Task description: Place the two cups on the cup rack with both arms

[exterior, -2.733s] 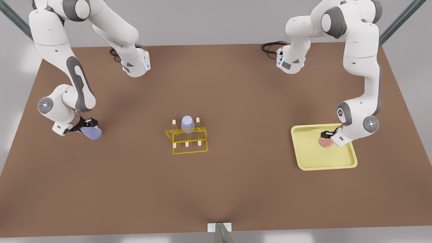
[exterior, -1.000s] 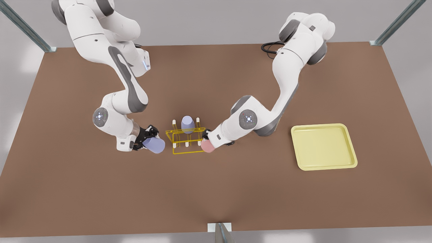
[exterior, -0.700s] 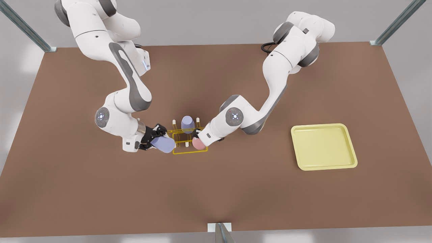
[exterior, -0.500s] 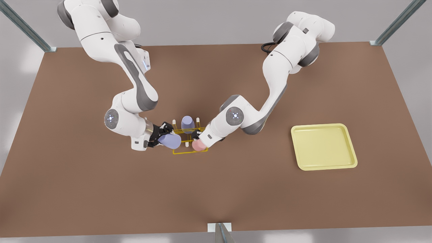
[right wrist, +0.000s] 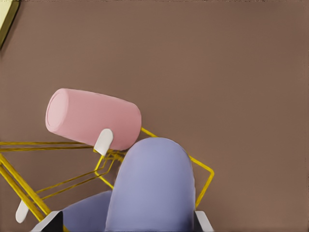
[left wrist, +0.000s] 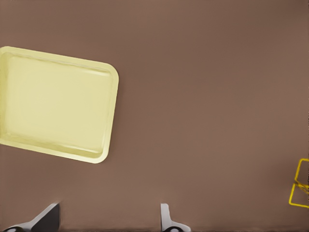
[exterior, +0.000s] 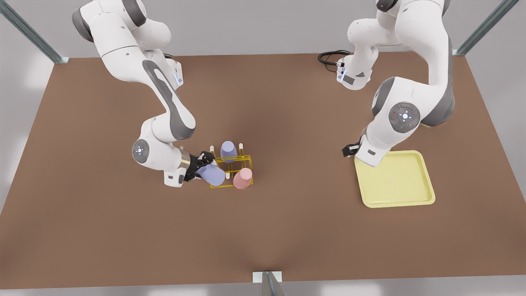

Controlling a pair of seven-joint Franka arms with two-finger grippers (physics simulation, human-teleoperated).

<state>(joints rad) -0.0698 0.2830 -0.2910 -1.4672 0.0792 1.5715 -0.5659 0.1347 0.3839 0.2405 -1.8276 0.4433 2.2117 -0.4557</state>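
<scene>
Risk: your right gripper (exterior: 200,166), jaws clamping the tilted lavender cup (exterior: 212,175), could knock the pink cup (exterior: 242,178) at its 3 o'clock off the wire rack (exterior: 230,186); left gripper (exterior: 347,151) waits, jaws wide.

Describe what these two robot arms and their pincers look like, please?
Both arms are chunky white tubes with rounded joints and dark grey panels. Each has a round grey disc at a joint with a small glowing light in it. Black cables loop at the bases. The right gripper and left gripper are small and black; up close their fingers look pale grey.
</scene>
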